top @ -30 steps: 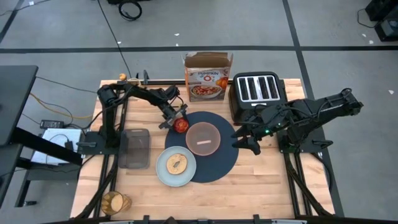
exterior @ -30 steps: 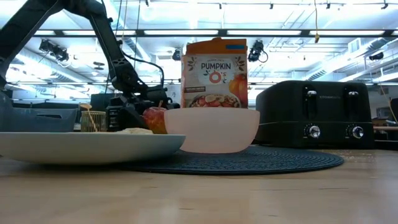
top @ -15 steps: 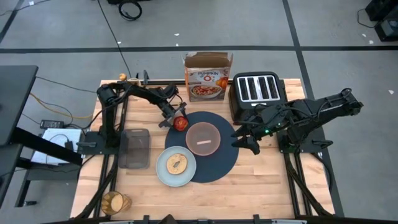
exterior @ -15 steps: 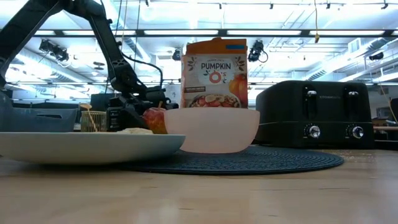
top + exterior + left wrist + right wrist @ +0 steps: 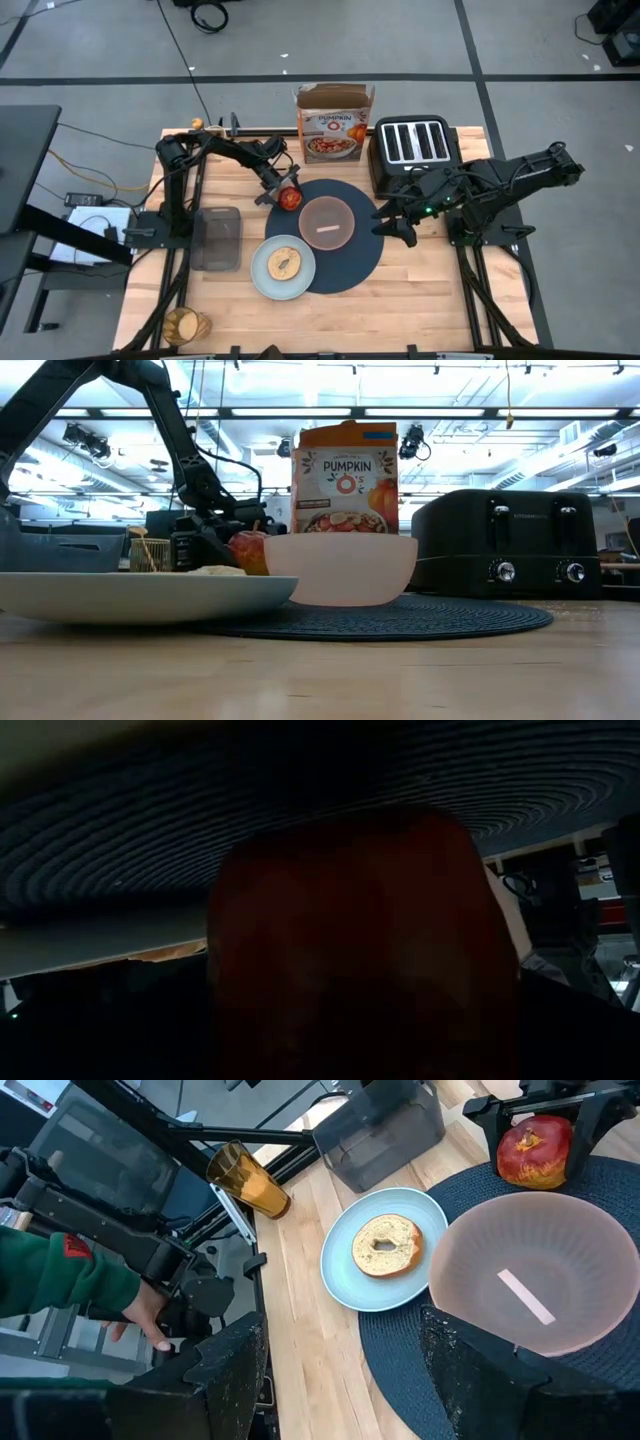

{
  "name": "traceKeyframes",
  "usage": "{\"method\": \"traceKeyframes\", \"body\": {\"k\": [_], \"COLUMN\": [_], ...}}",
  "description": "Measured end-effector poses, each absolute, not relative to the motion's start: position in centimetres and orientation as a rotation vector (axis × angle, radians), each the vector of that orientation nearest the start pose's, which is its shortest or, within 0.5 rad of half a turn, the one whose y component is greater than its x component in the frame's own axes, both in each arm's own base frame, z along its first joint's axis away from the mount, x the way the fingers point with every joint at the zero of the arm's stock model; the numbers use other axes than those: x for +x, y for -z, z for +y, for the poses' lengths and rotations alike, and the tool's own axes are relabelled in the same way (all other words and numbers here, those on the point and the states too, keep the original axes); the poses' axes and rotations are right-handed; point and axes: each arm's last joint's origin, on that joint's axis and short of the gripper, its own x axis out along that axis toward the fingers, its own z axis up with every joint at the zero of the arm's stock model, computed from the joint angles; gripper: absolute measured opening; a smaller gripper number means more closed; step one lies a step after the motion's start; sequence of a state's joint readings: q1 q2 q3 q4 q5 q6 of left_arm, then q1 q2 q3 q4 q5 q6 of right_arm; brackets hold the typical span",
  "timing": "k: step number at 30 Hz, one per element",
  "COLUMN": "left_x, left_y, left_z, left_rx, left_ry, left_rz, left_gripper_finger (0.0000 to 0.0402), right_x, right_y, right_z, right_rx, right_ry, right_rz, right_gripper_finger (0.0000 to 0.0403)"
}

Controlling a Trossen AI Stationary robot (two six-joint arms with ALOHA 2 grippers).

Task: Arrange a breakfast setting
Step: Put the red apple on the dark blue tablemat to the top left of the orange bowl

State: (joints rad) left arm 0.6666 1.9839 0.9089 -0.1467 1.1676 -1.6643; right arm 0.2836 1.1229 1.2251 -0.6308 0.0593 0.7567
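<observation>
Your left gripper (image 5: 284,192) is clamped on the red apple (image 5: 291,199), right at the back-left edge of the round dark-blue placemat (image 5: 345,270). In the right wrist view the apple (image 5: 534,1151) sits upright between the two dark fingers. In the left wrist view it fills the middle of the picture as a dark red blob (image 5: 360,940), so you get no detail there.

The pinkish bowl (image 5: 327,222) sits on the mat just beside the apple, with a pale strip lying inside it. The pale-blue plate (image 5: 283,267) with the bagel-like bread (image 5: 285,263) overlaps the mat's left rim. The amber glass (image 5: 184,325) stands upright at the front-left corner. A grey container (image 5: 216,238) is left of the plate.

Behind the mat stand the cereal box (image 5: 335,124) and the black toaster (image 5: 413,148).

Your right gripper (image 5: 393,222) hovers at the mat's right edge, fingers spread apart.

In the low view the plate (image 5: 140,596) hides little of the apple (image 5: 250,552). A person's hand (image 5: 145,1320) in a green sleeve shows past the table.
</observation>
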Motion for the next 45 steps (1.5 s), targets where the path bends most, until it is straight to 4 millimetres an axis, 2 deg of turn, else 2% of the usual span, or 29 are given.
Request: {"method": "traceKeyframes", "body": {"k": [33,41,45], "left_x": [26.95,26.92,26.91], "left_y": [-8.46,-8.50,-8.49], "left_z": [17.87,17.88,17.88], "left_rx": [-2.490,-2.512,-2.503], "left_ry": [-0.300,-0.288,-0.287], "left_rz": [1.082,1.093,1.090], "left_gripper_finger": [0.0355,0.0344,0.0359], "right_x": [21.94,21.94,21.94], "right_y": [-37.70,-37.70,-37.70], "right_z": [6.22,6.21,6.22], "right_rx": [0.657,0.657,0.657], "right_ry": [-0.008,-0.008,-0.008], "right_rz": [0.576,0.576,0.576], "right_gripper_finger": [0.0265,0.0265,0.0265]}}
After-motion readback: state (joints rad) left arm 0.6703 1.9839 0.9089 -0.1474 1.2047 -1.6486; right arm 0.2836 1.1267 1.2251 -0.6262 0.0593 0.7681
